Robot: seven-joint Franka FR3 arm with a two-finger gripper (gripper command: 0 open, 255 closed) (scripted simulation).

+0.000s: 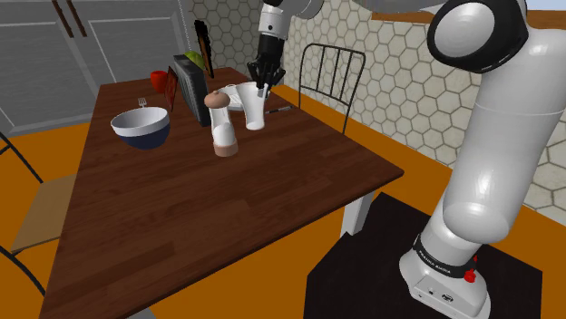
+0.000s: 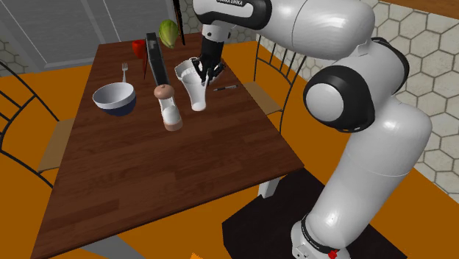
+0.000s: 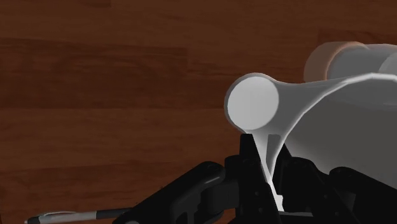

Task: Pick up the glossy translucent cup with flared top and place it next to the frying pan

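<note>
The cup (image 1: 251, 109) (image 2: 194, 90) is glossy white with a narrow base and a wide flared top. It stands near the far end of the wooden table (image 1: 227, 208), slightly tilted; I cannot tell if its base touches the wood. My black gripper (image 1: 263, 84) (image 2: 205, 71) comes down from above, shut on the cup's rim. In the wrist view the thin rim wall of the cup (image 3: 299, 108) is clasped between the fingers of the gripper (image 3: 271, 175). A dark flat thing standing on edge (image 1: 190, 89) (image 2: 153, 57), apparently the frying pan, is just beyond the cup.
A brown-topped grinder (image 1: 222, 122) (image 2: 170, 107) stands close beside the cup. A white and blue bowl (image 1: 141, 127) (image 2: 114, 97), a fork (image 2: 125, 71), a red mug (image 1: 163, 80) and a green vegetable (image 2: 169, 33) lie further off. A pen (image 1: 278, 110) (image 3: 63, 217) lies by the cup. A chair (image 1: 331, 72) stands beyond.
</note>
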